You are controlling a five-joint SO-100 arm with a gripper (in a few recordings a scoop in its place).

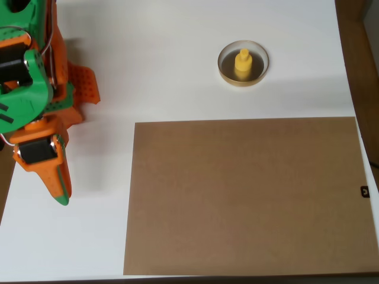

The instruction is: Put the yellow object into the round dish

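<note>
orange and green, the gripper [59, 188] sits at the left edge of the overhead view, its long orange finger with a green tip pointing down the picture over the white table [172, 65]; the fingers look pressed together with nothing between them, though from straight above the gap is hard to read, so i cannot tell for sure. the arm's green and orange body fills the upper left corner above it, with a perforated orange piece sticking out to the right. well apart from the gripper, toward the upper right, the round dish [224, 69] rests on the white surface, its thin tan rim ringing a dark inside. the yellow object [243, 64] stands upright inside the dish, roughly at its middle, wider base down and narrower knob up, clear of the rim on every side. below the dish, not touching it, a large brown rectangular sheet [243, 195] lies flat and covers most of the lower right of the table, its top edge just under the dish's shadow. a strip of brown wooden surface [358, 59] shows along the right edge of the picture, and a small dark mark sits near the sheet's right side
</note>
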